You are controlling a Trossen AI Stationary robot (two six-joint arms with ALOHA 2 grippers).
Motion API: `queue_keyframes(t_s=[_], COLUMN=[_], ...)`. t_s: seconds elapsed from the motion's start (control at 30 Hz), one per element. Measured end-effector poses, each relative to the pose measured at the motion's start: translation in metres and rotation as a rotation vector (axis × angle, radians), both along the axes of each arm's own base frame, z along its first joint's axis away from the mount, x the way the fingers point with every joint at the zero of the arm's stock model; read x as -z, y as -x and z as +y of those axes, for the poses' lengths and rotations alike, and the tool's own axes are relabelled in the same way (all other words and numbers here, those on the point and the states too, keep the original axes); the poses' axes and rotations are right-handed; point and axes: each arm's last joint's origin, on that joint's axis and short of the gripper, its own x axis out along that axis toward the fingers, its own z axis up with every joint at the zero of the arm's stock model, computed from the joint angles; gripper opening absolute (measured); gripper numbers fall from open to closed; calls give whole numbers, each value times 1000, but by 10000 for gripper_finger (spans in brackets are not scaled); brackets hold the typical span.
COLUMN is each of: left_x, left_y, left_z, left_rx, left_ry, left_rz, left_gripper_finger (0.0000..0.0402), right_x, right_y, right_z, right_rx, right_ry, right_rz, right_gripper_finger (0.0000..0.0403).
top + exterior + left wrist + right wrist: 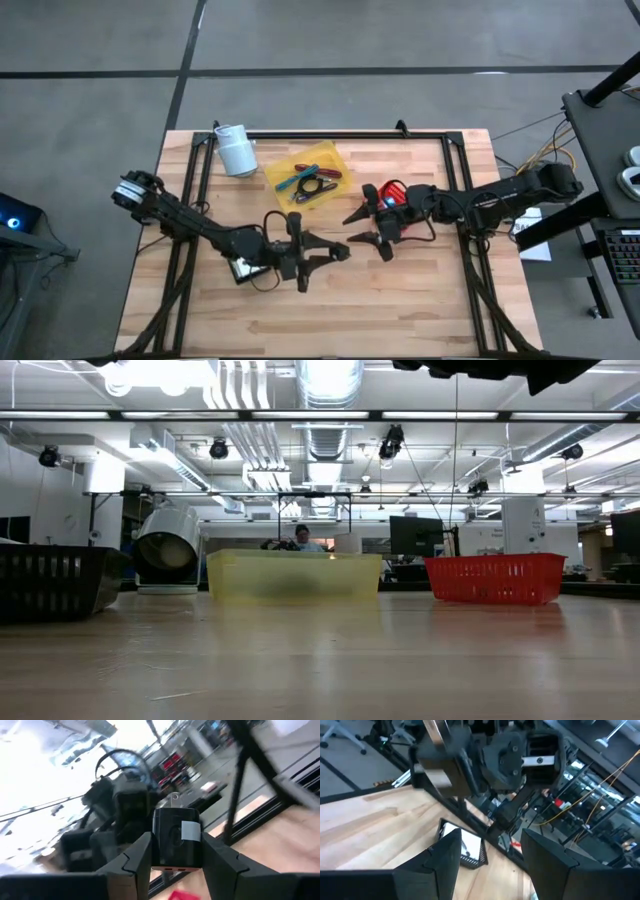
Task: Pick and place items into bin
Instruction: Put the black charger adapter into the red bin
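Note:
My left gripper (335, 252) hangs over the middle of the table, shut on a small black block (176, 840) that has a white label and a metal prong on its far end. My right gripper (356, 228) faces it from the table's right. It stands open with nothing between its fingers (445, 857). The yellow bin (306, 175) stands on the table farther back and holds a teal pen, a red tool and a black ring. A flat black tray with a white card (462, 849) lies on the table under my left arm (243, 268). My left gripper pinches the black block by its two opposite side faces (159, 847), one finger on each. The fingers are about level and point toward the table's right. The block sits upright between them, its pronged end away from the wrist, lifted clear of the table.
A white container (235, 150) lies at the back left, next to the bin. A red basket (392, 192) sits under my right arm. The low view also shows a black basket (50, 580) at the left. Bare wood lies along the table's near side.

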Motion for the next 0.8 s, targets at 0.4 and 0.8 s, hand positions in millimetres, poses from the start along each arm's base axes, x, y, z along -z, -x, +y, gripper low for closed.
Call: queue_keyframes(t_s=[0.4, 0.8], left_x=[0, -1], left_y=[-3, -6], left_z=[12, 24], left_rx=[-146, -201], left_ry=[-19, -52], left_rz=[4, 4], left_gripper_finger=[121, 121], right_x=[-3, -15], right_y=[0, -4], right_z=[0, 0], right_rx=[-3, -2], right_ry=[42, 39], right_rz=[-33, -68], right_gripper_finger=[192, 192])
